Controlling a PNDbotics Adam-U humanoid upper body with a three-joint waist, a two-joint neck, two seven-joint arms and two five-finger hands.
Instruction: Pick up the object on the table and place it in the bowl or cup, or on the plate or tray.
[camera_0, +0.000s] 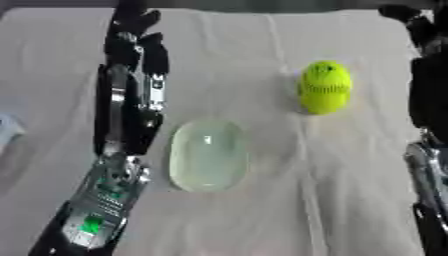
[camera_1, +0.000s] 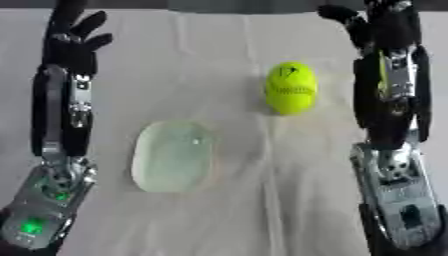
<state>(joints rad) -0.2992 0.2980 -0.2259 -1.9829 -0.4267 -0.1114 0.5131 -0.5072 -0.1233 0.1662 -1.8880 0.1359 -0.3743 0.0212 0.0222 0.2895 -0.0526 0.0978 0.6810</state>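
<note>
A yellow-green ball with stitched seams lies on the white cloth, right of centre. A pale translucent green plate sits left of and nearer than the ball, with nothing on it. My left hand hovers at the far left of the table, its fingers stretched away from me, open and holding nothing. At the right, my right hand points the same way beside the ball, open and apart from it.
A creased white cloth covers the table. A pale object shows at the left edge. Both forearms run along the sides of the table, flanking the plate and ball.
</note>
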